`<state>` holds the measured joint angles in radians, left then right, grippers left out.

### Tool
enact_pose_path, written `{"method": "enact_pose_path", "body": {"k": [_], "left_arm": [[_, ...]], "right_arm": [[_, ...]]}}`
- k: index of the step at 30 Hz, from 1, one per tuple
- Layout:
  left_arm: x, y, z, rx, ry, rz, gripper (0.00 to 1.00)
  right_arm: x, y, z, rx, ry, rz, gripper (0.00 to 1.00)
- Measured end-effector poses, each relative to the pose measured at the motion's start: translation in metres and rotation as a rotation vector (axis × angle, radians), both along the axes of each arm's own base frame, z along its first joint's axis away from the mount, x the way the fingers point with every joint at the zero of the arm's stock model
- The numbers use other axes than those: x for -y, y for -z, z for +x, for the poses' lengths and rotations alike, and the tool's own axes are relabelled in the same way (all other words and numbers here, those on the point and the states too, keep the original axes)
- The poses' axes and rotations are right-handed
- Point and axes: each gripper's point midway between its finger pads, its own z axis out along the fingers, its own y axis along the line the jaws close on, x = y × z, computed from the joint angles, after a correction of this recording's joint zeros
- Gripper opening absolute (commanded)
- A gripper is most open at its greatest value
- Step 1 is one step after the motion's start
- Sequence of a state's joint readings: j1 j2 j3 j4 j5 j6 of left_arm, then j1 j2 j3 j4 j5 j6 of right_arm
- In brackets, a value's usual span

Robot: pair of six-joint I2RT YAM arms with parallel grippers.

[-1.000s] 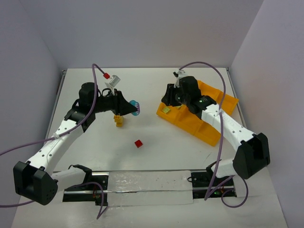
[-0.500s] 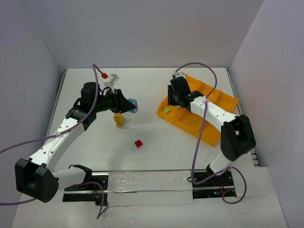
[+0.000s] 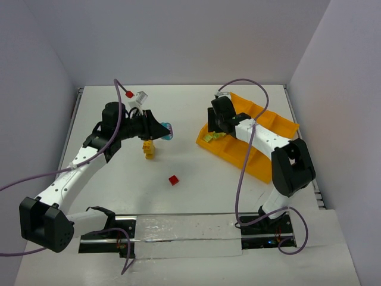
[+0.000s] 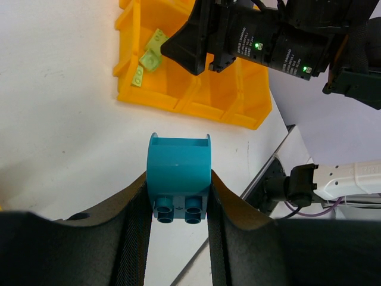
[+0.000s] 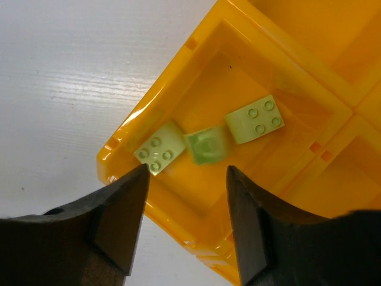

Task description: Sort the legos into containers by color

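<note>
Starting nearest the arm bases, a lone red lego [image 3: 173,180] lies on the bench [image 3: 196,196]. A little beyond it stands a yellow stack [image 3: 148,149], near the left arm's tip. The left gripper [image 4: 178,182] is pinching a teal-blue lego [image 4: 178,164] by its two sides, studs toward the wrist, lifted off the bench.

The coming move turns on where the orange-yellow tray [image 3: 262,164] lies. It is off to that gripper's right, well apart across a bare stretch of bench. In the left wrist view it sits ahead, past the held lego.

The tray's corner compartment on that side holds three light green legos [image 5: 254,120]. The right gripper [image 5: 186,173] hangs right over that compartment, fingers spread with nothing between them.

The teal-blue piece therefore likely needs a compartment further along the tray. The right arm lies over the tray, in the way of a straight reach. The left arm is the one carrying, so I judge it must go around that arm or wait for it to clear.
</note>
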<state>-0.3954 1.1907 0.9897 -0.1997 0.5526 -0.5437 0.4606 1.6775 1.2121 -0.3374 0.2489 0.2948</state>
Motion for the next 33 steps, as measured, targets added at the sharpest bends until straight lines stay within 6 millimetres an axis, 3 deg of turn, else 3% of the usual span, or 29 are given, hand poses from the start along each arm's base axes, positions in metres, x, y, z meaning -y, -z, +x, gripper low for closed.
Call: {"method": "enact_pose_path", "body": {"k": [6,10,13,19,22,26,33], "left_arm": [[0.001,-0.001,0.000,-0.016,-0.007,-0.014,0.00],[0.004,-0.006,-0.003,-0.003,0.021,-0.033,0.00],[0.010,-0.016,-0.008,0.031,0.076,-0.069,0.00],[0.024,-0.036,-0.027,0.098,0.242,-0.153,0.00],[0.029,-0.040,-0.030,0.113,0.296,-0.173,0.00],[0.034,-0.038,-0.028,0.098,0.340,-0.186,0.00],[0.037,-0.044,-0.032,0.110,0.375,-0.213,0.00]], "right_arm": [[0.000,0.000,0.000,0.000,-0.001,0.000,0.74],[-0.004,-0.013,-0.005,0.011,-0.025,0.032,0.72],[-0.019,-0.048,-0.020,0.070,-0.114,0.143,0.72],[-0.043,-0.163,-0.072,0.321,-0.338,0.409,0.77],[-0.057,-0.193,-0.104,0.380,-0.491,0.515,0.83],[-0.077,-0.207,-0.139,0.356,-0.686,0.613,0.85],[-0.107,-0.200,-0.172,0.252,-0.895,0.684,0.85]]}}
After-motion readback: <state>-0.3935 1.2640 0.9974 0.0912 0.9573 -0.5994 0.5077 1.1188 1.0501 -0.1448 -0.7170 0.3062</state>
